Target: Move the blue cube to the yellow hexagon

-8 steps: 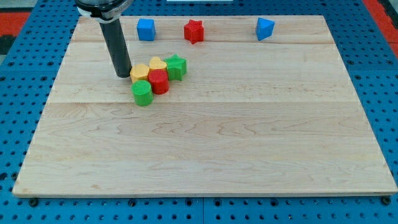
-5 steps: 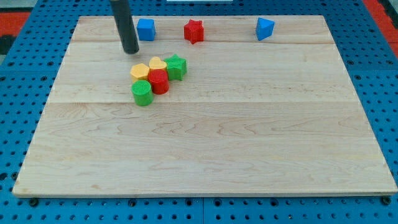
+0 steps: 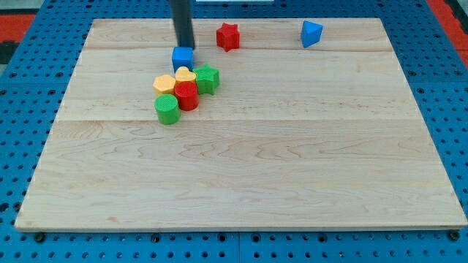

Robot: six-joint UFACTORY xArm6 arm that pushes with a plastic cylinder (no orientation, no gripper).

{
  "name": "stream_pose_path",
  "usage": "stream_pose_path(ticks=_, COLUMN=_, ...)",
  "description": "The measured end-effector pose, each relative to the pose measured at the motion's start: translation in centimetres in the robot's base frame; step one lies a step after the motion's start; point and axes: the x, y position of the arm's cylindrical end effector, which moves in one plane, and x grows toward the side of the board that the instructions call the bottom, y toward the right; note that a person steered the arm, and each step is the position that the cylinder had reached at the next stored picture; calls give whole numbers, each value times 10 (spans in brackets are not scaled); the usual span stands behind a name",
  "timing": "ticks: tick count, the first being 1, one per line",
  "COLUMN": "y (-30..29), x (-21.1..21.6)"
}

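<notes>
Where my tip (image 3: 185, 46) ends, blue cube (image 3: 182, 58) touches below.

bench (image 3: 292, 161): pale wood in joined planks, visible grain, smooth satin finish
surround (image 3: 29, 80): blue perforated sheet, looks like plastic or painted metal, slight sheen
rod: dark, matt, smooth; my tip (image 3: 185, 47): same dark finish
blue cube (image 3: 182, 58): matt plastic
yellow hexagon (image 3: 164, 82): matt plastic
green cylinder (image 3: 167, 109): plastic, finely ribbed sides
red star (image 3: 228, 36): matt plastic
</notes>
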Motion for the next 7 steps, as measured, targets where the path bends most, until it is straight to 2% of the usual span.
stream_pose_path(ticks=1, y=49, x=7)
stream_pose_path(ticks=2, y=16, x=15)
stream_pose_path(ticks=3, y=-35, x=-16)
stream_pose_path(ticks=4, y=-37, x=-4)
stream_pose_path(ticks=5, y=-24, x=-1)
stream_pose_path(ticks=6, y=12, x=-2)
stream_pose_path(ticks=7, y=38, x=22)
